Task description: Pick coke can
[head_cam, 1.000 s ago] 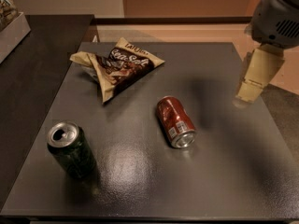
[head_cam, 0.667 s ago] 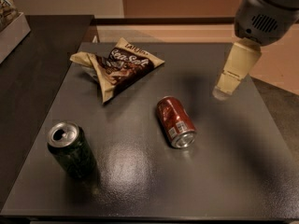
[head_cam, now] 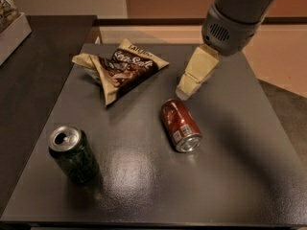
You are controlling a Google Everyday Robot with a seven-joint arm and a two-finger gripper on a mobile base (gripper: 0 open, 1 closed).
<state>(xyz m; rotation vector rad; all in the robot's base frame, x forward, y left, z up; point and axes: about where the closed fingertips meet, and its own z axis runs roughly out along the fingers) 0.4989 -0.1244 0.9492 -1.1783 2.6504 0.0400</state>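
Dark grey and faintly glossy, the bench point(head_cam: 230, 176) fills most of the view, with tan floor point(head_cam: 280, 56) beyond its far edge and a darker counter point(head_cam: 33, 85) along its left side. The coke can point(head_cam: 180, 124) lies on its side near the middle of the bench. It is dark red, its silver end turned toward the near right and its white barcode patch facing up. Nothing touches it.

Just beyond the coke can, slightly to its right, hangs the pincer point(head_cam: 183, 94), a cream-coloured piece slanting down from the grey arm housing point(head_cam: 230, 25) that comes in from the upper right. Its tip is close above the can's far end, apart from it. Whether the pincer is spread or pressed together cannot be told from this angle, as it shows as one pale mass. It holds nothing.

Farther back and to the left of the coke can lies a crumpled snack bag point(head_cam: 120, 68), tan with a brown printed panel. Well to the can's left, toward the near edge, a dark green can point(head_cam: 73, 153) stands upright, its silver top opened. A pale box point(head_cam: 12, 30) sits on the counter at the far left, cut off by the picture's edge.
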